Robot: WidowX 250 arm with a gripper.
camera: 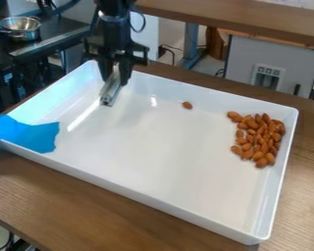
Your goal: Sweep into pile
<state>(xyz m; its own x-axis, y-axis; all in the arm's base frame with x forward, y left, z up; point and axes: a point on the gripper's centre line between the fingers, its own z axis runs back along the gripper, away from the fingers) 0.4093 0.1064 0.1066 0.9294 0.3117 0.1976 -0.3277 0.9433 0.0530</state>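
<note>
Metal bar (pixel 109 94), its upper end hidden, in the pinch of the pincer (pixel 116 78).

from above, slanting down, seemingly near

Loads of open floor through the middle of the tray (pixel 146 157), so there's a decent lane there. Its raised walls (pixel 140 195) box everything in tho. Blue sheet (pixel 30 135) covers its near-left corner, almonds (pixel 259 137) crowd its right side, and the gripper (pixel 116 77) plus metal bar (pixel 109 91) block its far-left corner.
</note>
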